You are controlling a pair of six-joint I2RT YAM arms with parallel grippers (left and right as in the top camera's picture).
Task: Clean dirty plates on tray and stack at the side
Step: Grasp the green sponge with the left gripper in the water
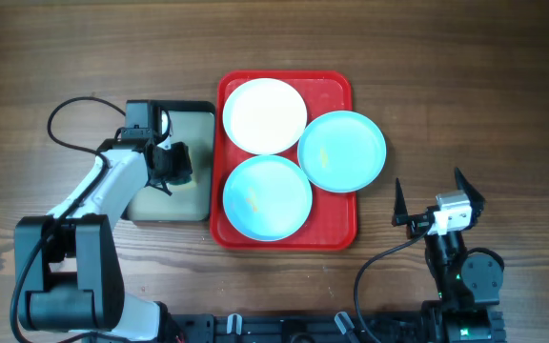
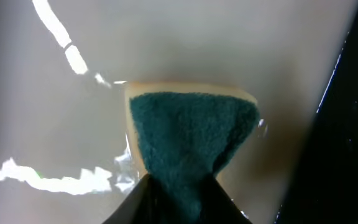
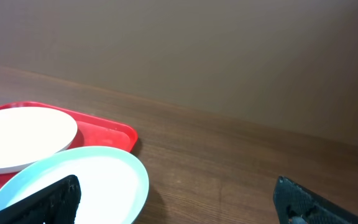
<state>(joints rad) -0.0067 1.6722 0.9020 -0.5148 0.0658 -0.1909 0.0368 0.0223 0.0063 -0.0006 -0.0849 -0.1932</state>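
The red tray (image 1: 336, 229) holds three plates: a white plate (image 1: 264, 115) at the back, a pale blue plate (image 1: 267, 197) at the front left, and a pale blue plate (image 1: 342, 151) overhanging the tray's right rim. My left gripper (image 1: 172, 164) is over the small beige tray (image 1: 191, 129) left of the red one, shut on a green-and-yellow sponge (image 2: 191, 140). My right gripper (image 1: 434, 202) is open and empty, right of the red tray, with the blue plate (image 3: 98, 180) and white plate (image 3: 23, 138) in its view.
The beige tray has a black rim (image 2: 347, 124). Bare wooden table (image 1: 465, 86) surrounds both trays. A black cable (image 1: 65, 119) loops behind the left arm.
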